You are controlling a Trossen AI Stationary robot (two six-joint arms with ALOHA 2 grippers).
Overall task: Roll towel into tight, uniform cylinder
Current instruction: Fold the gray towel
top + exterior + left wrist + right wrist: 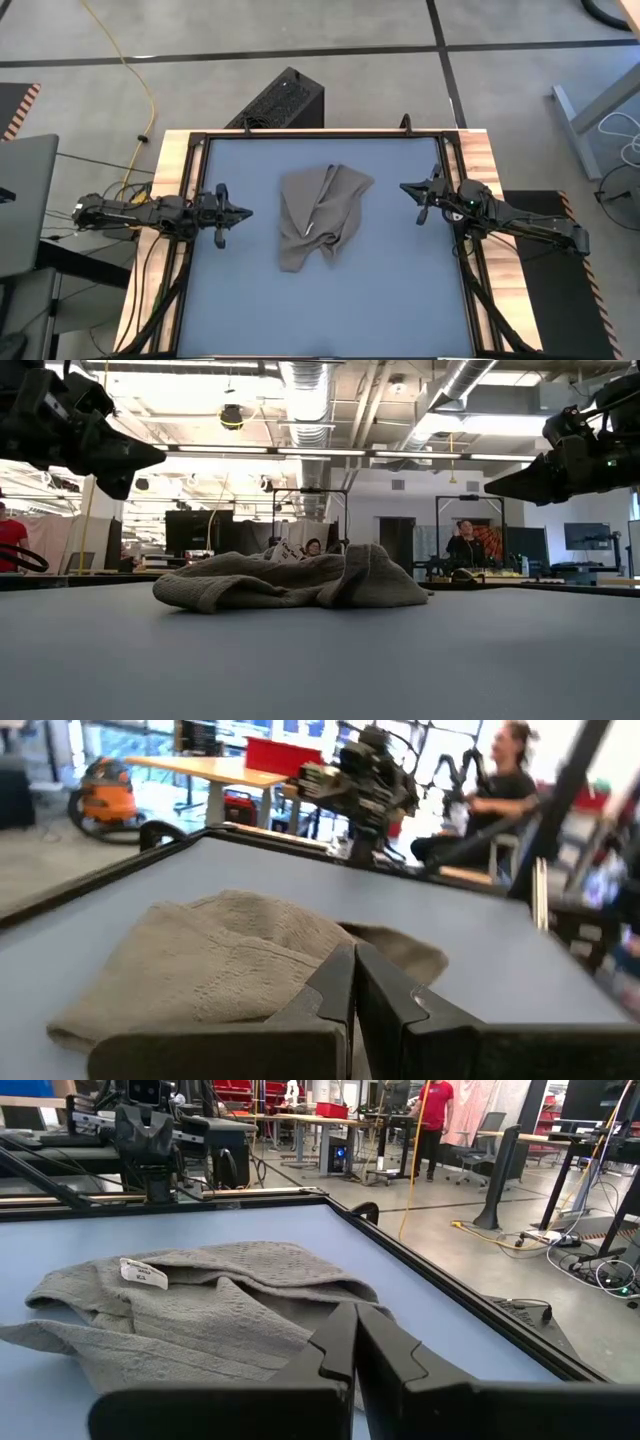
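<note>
Both dark two-finger grippers fill the near foreground of their own wrist views, each with fingers pressed together and nothing between them. From above, the left gripper [238, 212] hangs over the left part of the blue-grey tabletop [400, 290], and the right gripper [410, 189] hangs over the right part; both are raised and well apart from the cloth.

Progress: judged at the start. No rolled edge, no cylinder, nothing flattened. All of the work is left: spreading the cloth flat, squaring it, then rolling.

Thin taupe grey-brown towel [321, 215]: lies near the middle of the table, between the two grippers, touching neither. Crumpled into a loose, low heap with overlapping folds and an uneven outline. Small white tag [144, 1273] lies face up on top of the folds. Surface shows a fine woven texture; edges are tucked under in places, so corners are hard to pick out.
</note>
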